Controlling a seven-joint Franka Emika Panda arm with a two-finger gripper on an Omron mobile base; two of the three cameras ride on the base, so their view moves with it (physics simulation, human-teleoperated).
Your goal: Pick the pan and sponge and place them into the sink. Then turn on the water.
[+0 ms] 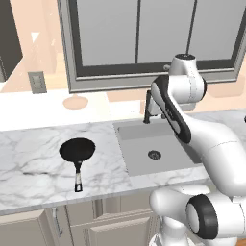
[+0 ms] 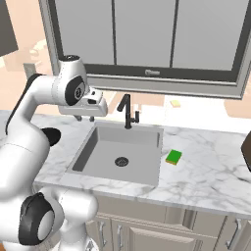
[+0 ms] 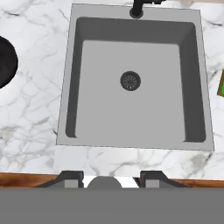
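On the left stretch of white marble counter, a small black pan sits upright, its handle pointing toward the counter's front edge, well apart from the grey sink to its right. Nothing stands between pan and basin. The sink holds nothing but its round dark drain; the black faucet rises at the back rim, with no stream falling from it.

The left base view has the pan whole, while the right base view hides most of it behind the white arm and instead takes in the green sponge, lying flat on the counter just beside the sink's right rim. The hand view looks straight down into the basin, with a sliver of pan at its left edge and a sliver of sponge at its right.

The gripper hangs above the sink's left rear corner, holding nothing; its fingers stand well apart.
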